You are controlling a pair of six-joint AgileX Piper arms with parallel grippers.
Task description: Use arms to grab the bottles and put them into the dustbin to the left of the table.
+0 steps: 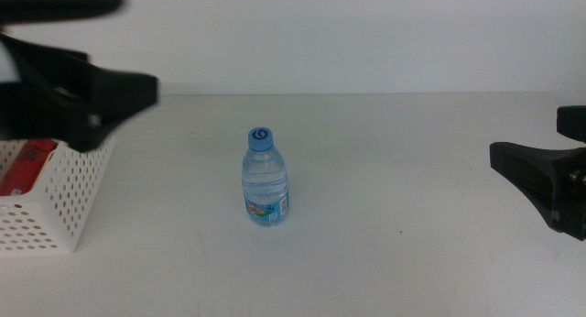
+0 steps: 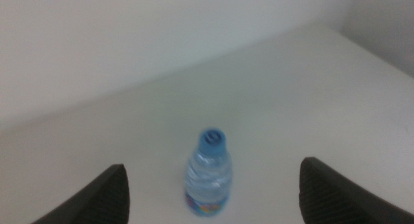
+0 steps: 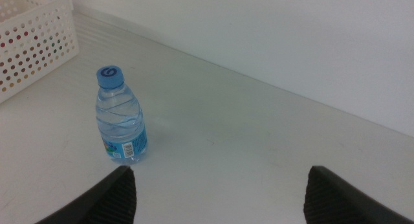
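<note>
A small clear water bottle with a blue cap stands upright in the middle of the white table. It also shows in the left wrist view and the right wrist view. The white perforated dustbin sits at the table's left edge with a red object lying inside. My left gripper hovers above the dustbin, open and holding nothing, well short of the bottle. At the right edge waits my right gripper, open, far from the bottle.
A pale wall rises behind the table's far edge. A corner of the dustbin appears in the right wrist view, beyond the bottle. Bare tabletop surrounds the bottle on every side.
</note>
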